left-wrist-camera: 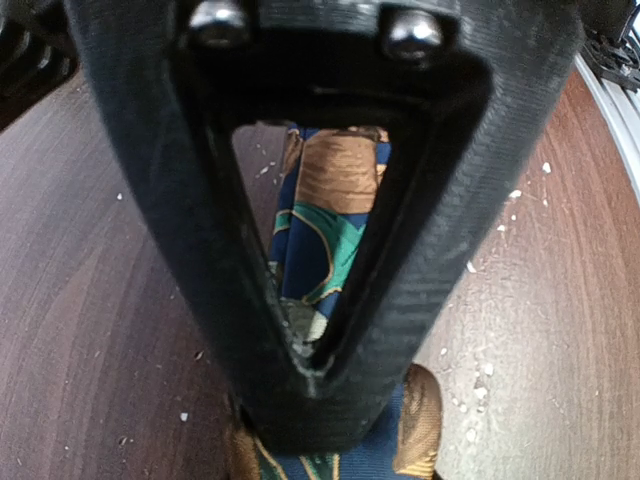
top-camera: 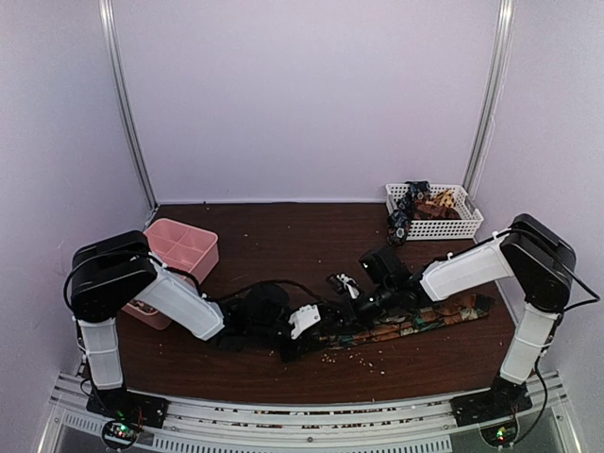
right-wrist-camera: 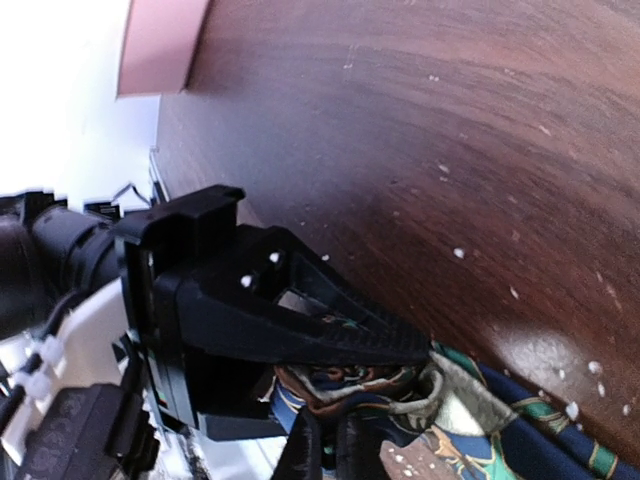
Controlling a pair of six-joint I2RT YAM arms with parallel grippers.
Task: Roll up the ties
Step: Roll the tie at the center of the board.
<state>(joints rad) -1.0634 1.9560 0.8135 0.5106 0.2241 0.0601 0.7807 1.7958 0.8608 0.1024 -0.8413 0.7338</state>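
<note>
Navy, teal and tan fabric marks the necktie [top-camera: 434, 319], which lies flat on the dark wood desk [top-camera: 283, 241] close to its near edge. Its long axis runs roughly parallel to that edge, drifting slightly toward the back as it goes right. The free end points at the right edge, and the worked end sits near the middle of the near edge, between the two arms. The left gripper [top-camera: 316, 330] is partly open at that end. The right gripper [top-camera: 359, 300], just beside it, is fully closed against bunched folds of fabric; whether any cloth is pinched in it cannot be told. At the back right corner, other ties [top-camera: 411, 209] sit in the white basket [top-camera: 469, 219].

Likely troubles: the folds look loose and uneven, so a turn from here could wind a skewed coil that telescopes sideways. The slippery cloth could slip loose if the flat length drags. The grippers are crowded together and might knock each other. Pale crumbs [top-camera: 354, 357] along the necktie could get wound in.
</note>
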